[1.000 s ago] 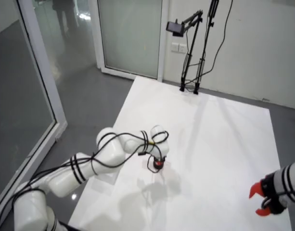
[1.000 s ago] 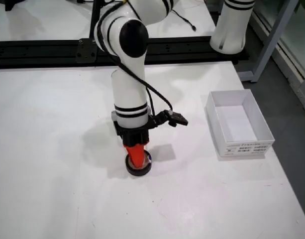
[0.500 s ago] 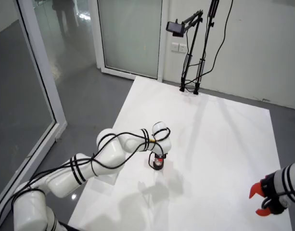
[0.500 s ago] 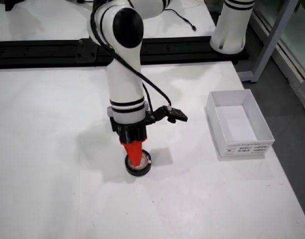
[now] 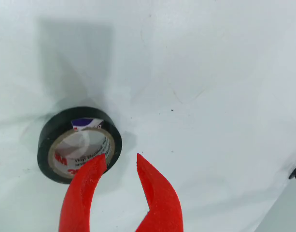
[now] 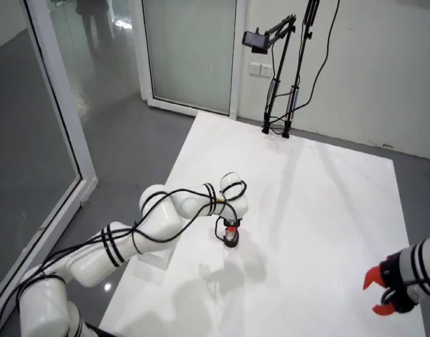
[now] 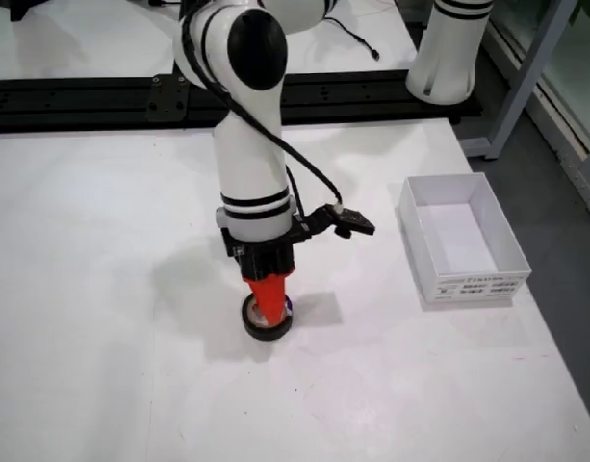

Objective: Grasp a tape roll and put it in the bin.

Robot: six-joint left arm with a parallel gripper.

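Tape roll [image 5: 79, 144]: flat on desk [image 7: 102, 385], wall straddled by spread end effector [image 5: 120, 166], not pinched. Bin [image 7: 461, 236], right: nothing seen inside; grasp and transfer judged outstanding.

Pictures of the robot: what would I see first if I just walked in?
Probably the bright red claw pointing down at a black tape roll on the white table; in the view riding on the claw, one finger sits over the roll's hole, the other outside. Next, the empty white bin stands to the right in the side view.
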